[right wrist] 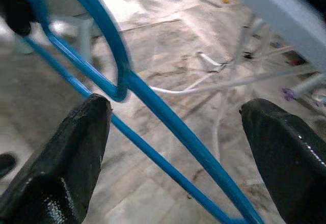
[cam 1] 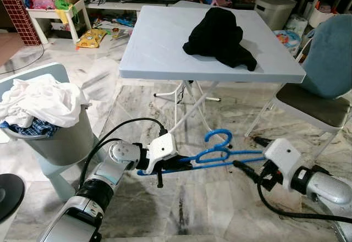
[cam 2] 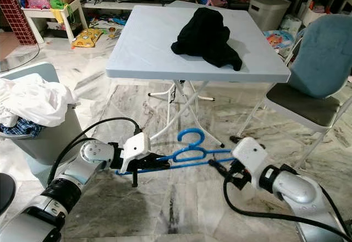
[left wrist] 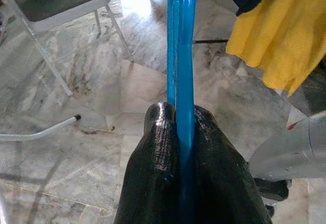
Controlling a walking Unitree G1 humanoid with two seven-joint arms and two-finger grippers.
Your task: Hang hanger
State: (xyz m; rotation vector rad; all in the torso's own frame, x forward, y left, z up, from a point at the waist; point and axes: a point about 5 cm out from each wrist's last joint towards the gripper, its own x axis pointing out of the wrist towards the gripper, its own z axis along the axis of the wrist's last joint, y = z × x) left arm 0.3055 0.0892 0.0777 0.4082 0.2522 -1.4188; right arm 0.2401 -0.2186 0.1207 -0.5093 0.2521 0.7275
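Note:
A blue plastic hanger (cam 1: 220, 155) hangs level high above the marble floor in front of me, hook (cam 1: 218, 136) pointing up. My left gripper (cam 1: 182, 165) is shut on the hanger's left end; in the left wrist view the blue bars (left wrist: 181, 56) run straight out from between the pressed fingertips (left wrist: 163, 127). My right gripper (cam 1: 248, 155) is open at the hanger's right end. In the right wrist view its wide-apart fingers (right wrist: 76, 147) have the blue bar (right wrist: 153, 107) between them, without touching it.
A pale folding table (cam 1: 159, 49) stands right ahead with a black garment (cam 1: 220, 36) on it. A chair (cam 1: 316, 107) with a teal back is at the right. A grey laundry bin (cam 1: 60, 143) heaped with clothes is at my left. Clutter lines the far wall.

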